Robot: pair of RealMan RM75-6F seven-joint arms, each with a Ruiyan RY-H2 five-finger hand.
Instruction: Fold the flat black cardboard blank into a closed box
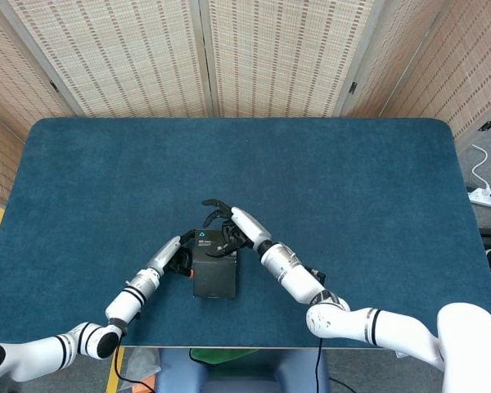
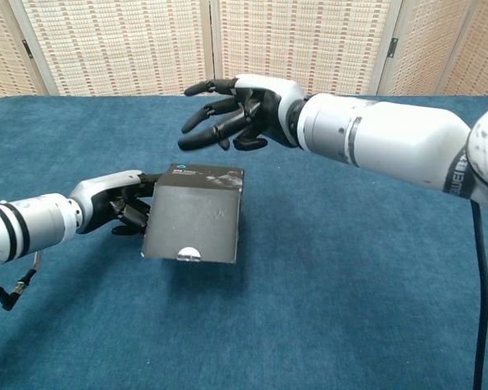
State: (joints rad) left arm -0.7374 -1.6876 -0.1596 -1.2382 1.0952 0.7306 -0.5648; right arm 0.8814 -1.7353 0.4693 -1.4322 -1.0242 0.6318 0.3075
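The black cardboard box stands on the blue table with its lid folded down over the top. My left hand presses against the box's left wall, fingers curled on it. My right hand hovers above the lid's rear edge, fingers spread, holding nothing; the chest view shows a gap between it and the box. A small blue mark shows on the lid's back corner, and a half-round thumb notch on its front flap.
The blue felt table spreads wide on all sides of the box. Woven screens stand behind the far edge. A power strip and cable lie on the floor off the right side.
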